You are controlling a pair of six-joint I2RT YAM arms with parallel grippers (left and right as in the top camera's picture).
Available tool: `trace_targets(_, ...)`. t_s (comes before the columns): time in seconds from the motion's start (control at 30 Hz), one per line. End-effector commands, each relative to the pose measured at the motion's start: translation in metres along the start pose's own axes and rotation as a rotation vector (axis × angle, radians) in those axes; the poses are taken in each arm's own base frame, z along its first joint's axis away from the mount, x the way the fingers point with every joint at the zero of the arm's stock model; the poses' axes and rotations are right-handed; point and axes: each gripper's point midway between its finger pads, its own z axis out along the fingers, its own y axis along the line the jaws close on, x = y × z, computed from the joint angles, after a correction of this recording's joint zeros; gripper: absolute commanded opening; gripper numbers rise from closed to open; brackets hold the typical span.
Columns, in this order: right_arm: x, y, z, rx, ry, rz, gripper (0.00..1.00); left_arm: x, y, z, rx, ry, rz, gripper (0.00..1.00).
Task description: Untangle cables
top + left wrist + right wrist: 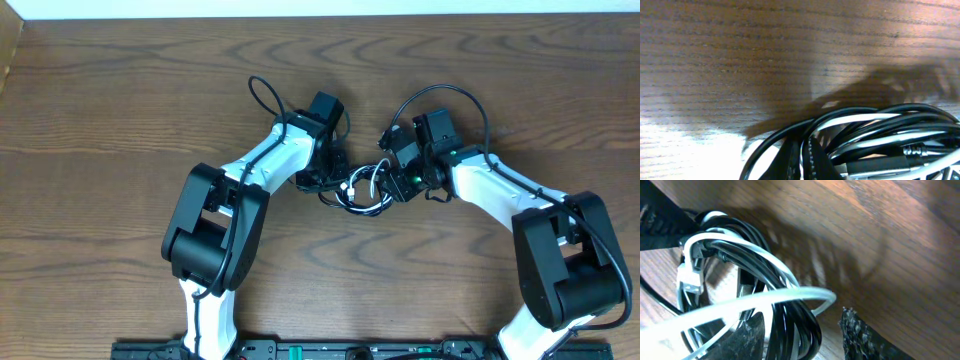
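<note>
Left claw (333, 180) is closed tight beside the cables (366, 193); right claw (802, 330) stands apart, black cord (790, 325) looped between its fingers (751, 337), white cord (765, 297) just ahead.

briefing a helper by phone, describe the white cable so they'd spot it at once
On the wooden table, find the coiled bundle at its middle. The white cable is the only pale cord, looped among the black cable and ending in a white plug.
</note>
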Motion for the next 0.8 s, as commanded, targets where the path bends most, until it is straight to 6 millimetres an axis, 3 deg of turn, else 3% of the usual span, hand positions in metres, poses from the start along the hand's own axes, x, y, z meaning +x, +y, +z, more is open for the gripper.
trace_targets(0.0,0.012,-0.011,0.006,0.073,0.049,-0.015,0.42,-0.008,0.032,0.014,-0.152,-0.033,-0.006,0.08)
trace_targets(0.17,0.022,-0.046,-0.001,0.282,0.101,0.004,0.34,-0.008,0.053,0.009,-0.269,-0.051,-0.011,0.08)
trace_targets(0.5,0.030,-0.059,-0.005,0.364,0.136,0.004,0.31,-0.016,0.095,-0.031,-0.572,-0.101,0.003,0.07)
trace_targets(0.67,0.030,-0.060,-0.005,0.369,0.137,0.004,0.30,-0.015,0.100,-0.040,-0.606,-0.090,0.000,0.08)
trace_targets(0.77,0.030,-0.060,-0.005,0.368,0.136,0.005,0.31,-0.018,0.097,-0.048,-0.581,-0.078,-0.019,0.14)
